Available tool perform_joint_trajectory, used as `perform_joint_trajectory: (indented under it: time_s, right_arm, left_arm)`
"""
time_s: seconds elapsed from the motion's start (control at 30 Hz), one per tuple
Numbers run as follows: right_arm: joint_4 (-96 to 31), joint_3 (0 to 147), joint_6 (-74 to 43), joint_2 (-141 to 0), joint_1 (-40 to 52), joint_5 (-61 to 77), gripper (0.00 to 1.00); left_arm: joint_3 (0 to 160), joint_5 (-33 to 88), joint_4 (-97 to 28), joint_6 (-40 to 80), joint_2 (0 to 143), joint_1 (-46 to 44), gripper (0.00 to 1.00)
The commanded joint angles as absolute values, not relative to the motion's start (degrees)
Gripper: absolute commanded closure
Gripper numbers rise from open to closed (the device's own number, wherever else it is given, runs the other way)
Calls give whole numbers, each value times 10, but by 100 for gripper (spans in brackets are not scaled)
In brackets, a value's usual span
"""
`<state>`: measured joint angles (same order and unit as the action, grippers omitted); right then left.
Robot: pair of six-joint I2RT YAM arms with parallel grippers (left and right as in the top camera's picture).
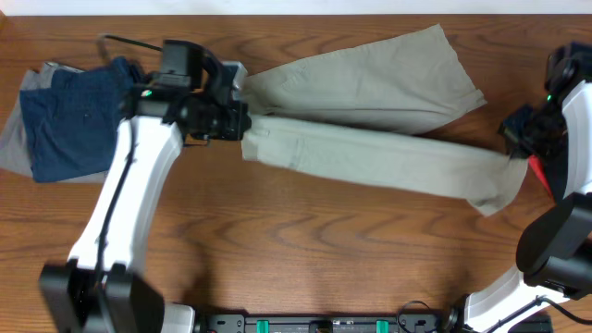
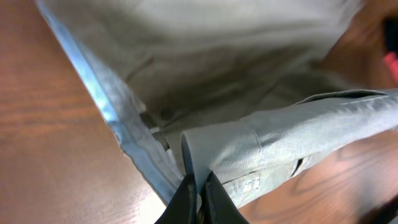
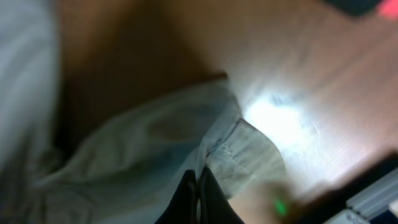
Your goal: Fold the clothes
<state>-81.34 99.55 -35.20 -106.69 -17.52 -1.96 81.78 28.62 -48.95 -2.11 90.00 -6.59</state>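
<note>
**Khaki trousers pinched at both ends, 2 grippers closed on the cloth**

Khaki trousers (image 1: 370, 120) lie across the upper middle of the wooden table (image 1: 305, 250), waistband end to the left and 2 legs running to the right. One leg fans out toward the upper right. The other runs in a long, drawn-out band down to the right edge.

The left gripper (image 1: 242, 125) sits at the waistband end. Its wrist view shows both fingers pressed together with a fold of khaki fabric clamped between them, no gap visible, and a seam and a pocket edge just beside the tips. The right gripper (image 1: 520, 153) is at the far end of the lower leg. In its wrist view the fingers are likewise pinched tight on the cloth right next to the stitched hem.

A navy blue garment (image 1: 79, 120) lies at the table's left end on top of a grey garment (image 1: 18, 139), of which only a strip shows. The left arm covers part of the navy piece.

The right wrist view is blurred and washed out by glare on the wood. From overhead, both sets of fingertips are hidden by the gripper bodies. The lower leg is held up off the table at both ends. A red part (image 1: 541, 176) beside the right arm is too cut off to identify.
</note>
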Motion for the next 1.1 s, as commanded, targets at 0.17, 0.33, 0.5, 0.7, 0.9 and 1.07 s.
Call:
perform_joint_trajectory:
  time_s: [0.17,0.33,0.5,0.7,0.9,1.07]
  right_arm:
    - [-659,1059,-279,-1052,-135,-34,99]
    - [-514,1059,-274,-1052,-101,-50,99]
    - [-390,1059,-274,-1061,-79,-62,99]
    - [-321,1059,-274,-1114,-62,-59,25]
    - [-372,1059,-267,-1163,-63,-60,1]
    - [-448,1059,-256,-1173,-63,-57,1]
  left_arm:
    - [826,215,-403,54,907,-47,94]
    - [826,132,-334,106,937,-47,94]
    - [825,123,-225,120,993,-47,94]
    - [825,112,-101,145,1073,-47,55]
    - [825,111,-161,158,1087,-46,28]
    - [821,111,-267,158,1087,-46,28]
